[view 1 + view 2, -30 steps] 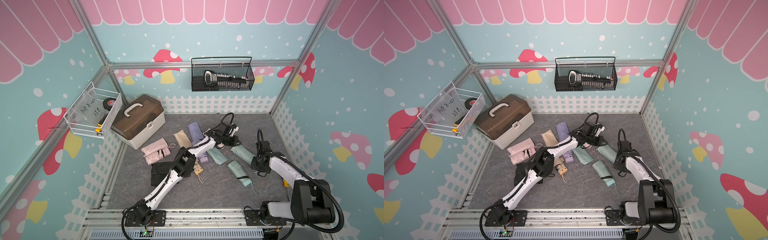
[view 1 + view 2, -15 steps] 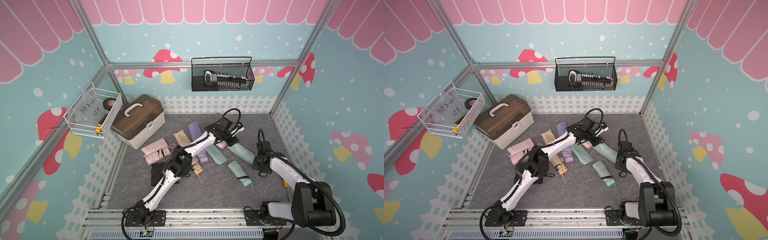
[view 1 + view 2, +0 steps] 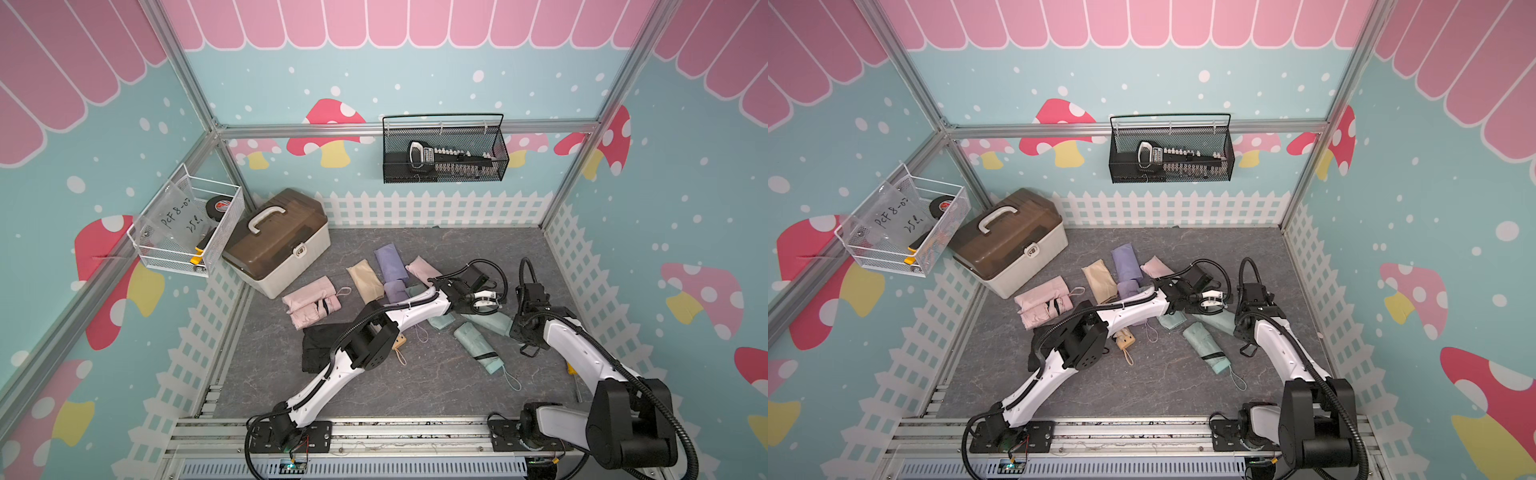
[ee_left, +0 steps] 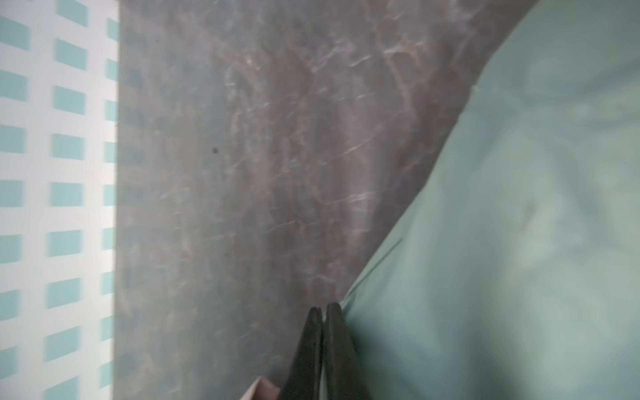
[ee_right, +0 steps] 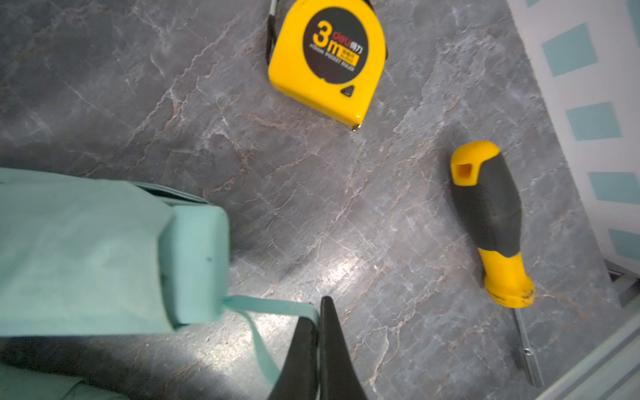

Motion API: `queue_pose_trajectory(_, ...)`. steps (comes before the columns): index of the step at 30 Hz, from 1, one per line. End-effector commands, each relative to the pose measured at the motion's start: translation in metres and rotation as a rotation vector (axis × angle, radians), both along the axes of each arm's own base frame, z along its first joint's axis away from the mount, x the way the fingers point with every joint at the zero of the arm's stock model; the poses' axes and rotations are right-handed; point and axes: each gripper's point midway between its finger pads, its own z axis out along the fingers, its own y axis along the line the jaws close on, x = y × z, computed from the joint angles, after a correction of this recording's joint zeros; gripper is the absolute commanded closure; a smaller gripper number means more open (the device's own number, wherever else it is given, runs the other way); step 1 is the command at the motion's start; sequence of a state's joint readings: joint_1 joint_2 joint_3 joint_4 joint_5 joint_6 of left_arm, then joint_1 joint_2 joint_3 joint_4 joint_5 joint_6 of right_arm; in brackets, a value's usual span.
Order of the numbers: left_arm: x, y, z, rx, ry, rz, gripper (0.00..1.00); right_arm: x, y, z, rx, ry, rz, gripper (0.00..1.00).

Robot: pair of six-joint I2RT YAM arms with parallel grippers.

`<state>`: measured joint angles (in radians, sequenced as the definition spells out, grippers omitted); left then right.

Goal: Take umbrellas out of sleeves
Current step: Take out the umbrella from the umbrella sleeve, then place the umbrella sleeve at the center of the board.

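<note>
A mint umbrella lies partly inside its mint sleeve [image 3: 492,323] at the right of the mat. My left gripper [image 4: 323,311] is shut on an edge of that mint sleeve [image 4: 502,242]. At the other end, my right gripper [image 5: 320,311] is shut on the umbrella's mint wrist loop [image 5: 270,306], just past the stubby handle [image 5: 197,263]. A bare mint umbrella [image 3: 478,349] lies nearer the front. Pink bundles [image 3: 311,301], a beige sleeve [image 3: 365,280], a lilac sleeve [image 3: 390,262], a pink sleeve [image 3: 422,268] and black fabric [image 3: 320,345] lie to the left.
A yellow tape measure [image 5: 327,62] and a yellow-black screwdriver [image 5: 488,221] lie on the mat by the right fence. A brown-lidded toolbox [image 3: 276,239] stands at the back left. A black wire basket [image 3: 444,153] and a white one [image 3: 187,226] hang on the walls.
My left gripper has turned about a quarter turn almost in place, still holding the mint sleeve. The right arm has shifted only slightly.
</note>
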<state>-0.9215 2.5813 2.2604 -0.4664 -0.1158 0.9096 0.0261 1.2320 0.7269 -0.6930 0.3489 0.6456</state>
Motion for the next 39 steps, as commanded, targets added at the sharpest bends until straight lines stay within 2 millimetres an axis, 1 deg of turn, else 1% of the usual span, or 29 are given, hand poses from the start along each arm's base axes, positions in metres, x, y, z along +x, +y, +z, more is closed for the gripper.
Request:
queue_pose_trajectory(1,0.052,0.004,0.047,0.007,-0.253,0.033,1.0,-0.008,-0.018,0.015,-0.095,-0.007,-0.071,1.0)
queue_pose_trajectory(3,0.059,0.002,0.053,-0.002,-0.291,0.029,1.0,-0.01,-0.02,0.017,-0.106,-0.004,-0.077,1.0)
queue_pose_trajectory(7,0.064,-0.003,0.061,-0.031,-0.314,0.027,1.0,-0.013,-0.024,0.018,-0.131,0.011,-0.087,1.0)
queue_pose_trajectory(9,0.067,-0.004,0.061,-0.027,-0.335,0.016,1.0,-0.017,-0.028,0.021,-0.156,0.014,-0.101,1.0)
queue_pose_trajectory(11,0.075,-0.004,0.06,-0.035,-0.358,0.013,1.0,-0.018,-0.029,0.023,-0.161,0.011,-0.103,1.0)
queue_pose_trajectory(18,0.102,-0.008,0.071,-0.132,-0.421,0.037,1.0,-0.018,-0.019,0.014,-0.093,0.025,-0.082,1.0)
queue_pose_trajectory(23,0.131,0.007,0.073,-0.193,-0.459,0.131,1.0,-0.023,-0.013,0.005,-0.061,0.049,-0.072,1.0)
queue_pose_trajectory(26,0.147,0.017,0.078,-0.255,-0.465,0.187,1.0,-0.024,-0.009,0.002,-0.033,0.043,-0.074,1.0)
queue_pose_trajectory(27,0.149,0.017,0.078,-0.272,-0.458,0.185,1.0,-0.022,-0.006,0.001,-0.017,0.039,-0.064,1.0)
queue_pose_trajectory(29,0.151,0.015,0.077,-0.303,-0.443,0.167,1.0,-0.012,0.006,-0.003,0.044,0.02,-0.013,0.99)
queue_pose_trajectory(30,0.151,0.015,0.076,-0.316,-0.436,0.159,1.0,-0.007,0.011,-0.004,0.072,0.011,0.007,0.96)
queue_pose_trajectory(31,0.152,0.014,0.076,-0.34,-0.421,0.158,1.0,-0.001,0.018,-0.004,0.107,0.001,0.036,0.91)
queue_pose_trajectory(32,0.154,0.015,0.078,-0.372,-0.411,0.171,0.97,0.005,0.026,-0.003,0.142,-0.011,0.078,0.83)
queue_pose_trajectory(33,0.156,0.017,0.08,-0.391,-0.408,0.188,0.79,0.01,0.031,-0.001,0.163,-0.023,0.103,0.7)
queue_pose_trajectory(34,0.158,0.02,0.085,-0.413,-0.405,0.217,0.41,0.014,0.033,0.005,0.173,-0.045,0.119,0.57)
queue_pose_trajectory(35,0.161,0.023,0.092,-0.442,-0.401,0.251,0.07,0.018,0.034,0.012,0.171,-0.077,0.133,0.49)
queue_pose_trajectory(36,0.161,0.026,0.096,-0.453,-0.393,0.274,0.01,0.022,0.033,0.019,0.163,-0.113,0.142,0.46)
queue_pose_trajectory(38,0.158,0.032,0.118,-0.491,-0.36,0.336,0.01,0.029,0.031,0.037,0.137,-0.187,0.16,0.38)
queue_pose_trajectory(39,0.155,0.035,0.127,-0.518,-0.331,0.358,0.01,0.031,0.029,0.043,0.124,-0.21,0.166,0.37)
